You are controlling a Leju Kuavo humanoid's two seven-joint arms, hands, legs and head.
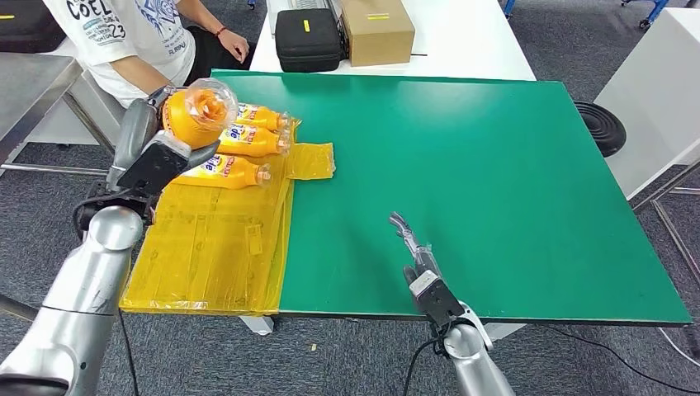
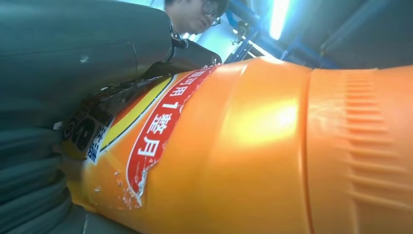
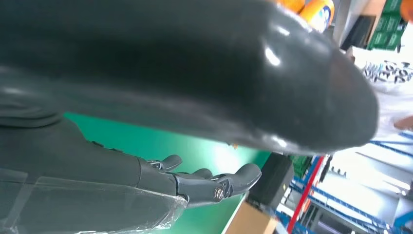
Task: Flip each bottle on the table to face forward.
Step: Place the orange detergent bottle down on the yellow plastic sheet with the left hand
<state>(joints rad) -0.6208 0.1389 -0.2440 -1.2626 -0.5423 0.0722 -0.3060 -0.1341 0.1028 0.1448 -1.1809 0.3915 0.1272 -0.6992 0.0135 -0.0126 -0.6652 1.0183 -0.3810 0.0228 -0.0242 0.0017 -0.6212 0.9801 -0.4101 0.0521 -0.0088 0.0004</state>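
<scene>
My left hand [image 1: 161, 161] holds an orange bottle [image 1: 196, 113] lifted off the table at the far left, its clear cap turned toward the camera. Up close, the held bottle [image 2: 253, 146] shows a red and yellow label with white characters, pressed against the grey thumb [image 2: 73, 58]. Three more orange bottles [image 1: 243, 142] lie side by side on the yellow plastic sheet [image 1: 206, 239], caps pointing right. My right hand [image 1: 419, 264] is raised over the green table [image 1: 495, 165] near its front edge, fingers [image 3: 214, 183] stretched out and holding nothing.
A person in a white printed shirt [image 1: 124, 33] sits beyond the table's far left corner. A black case [image 1: 307, 37] and a cardboard box [image 1: 376, 29] stand on the white table behind. A small yellow piece [image 1: 310, 160] lies beside the bottles.
</scene>
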